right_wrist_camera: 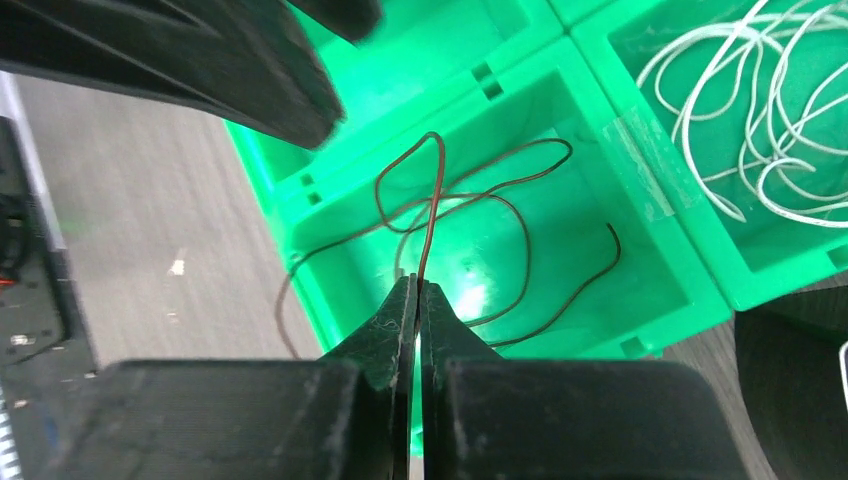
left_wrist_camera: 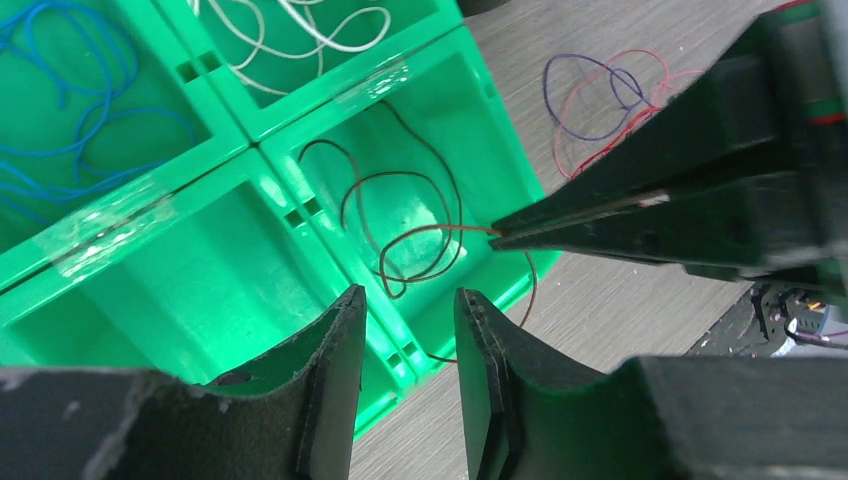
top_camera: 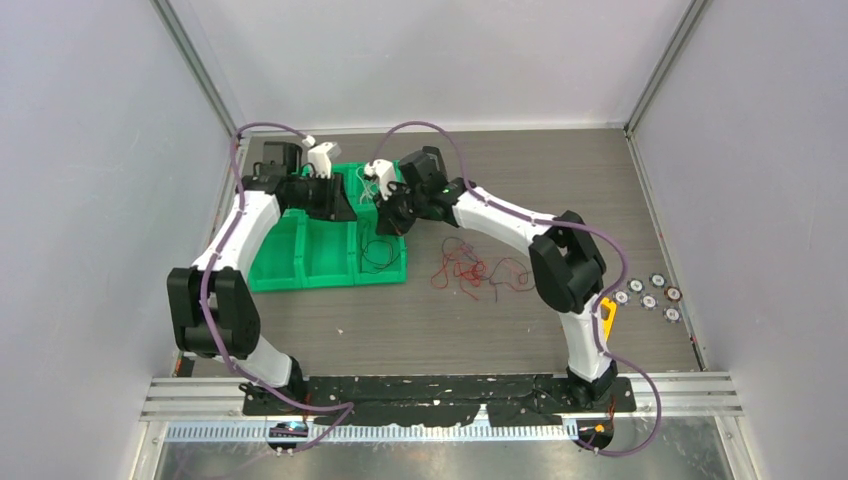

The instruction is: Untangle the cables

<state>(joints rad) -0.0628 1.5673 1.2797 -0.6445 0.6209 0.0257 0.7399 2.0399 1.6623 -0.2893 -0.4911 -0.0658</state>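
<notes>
White cables [right_wrist_camera: 765, 165] run off the right wrist view's edge.

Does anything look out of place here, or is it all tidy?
One dark wire hangs into the green bin while the right hand pinches it. A tangle of red wires lies loose on the table beside the bin.
</notes>
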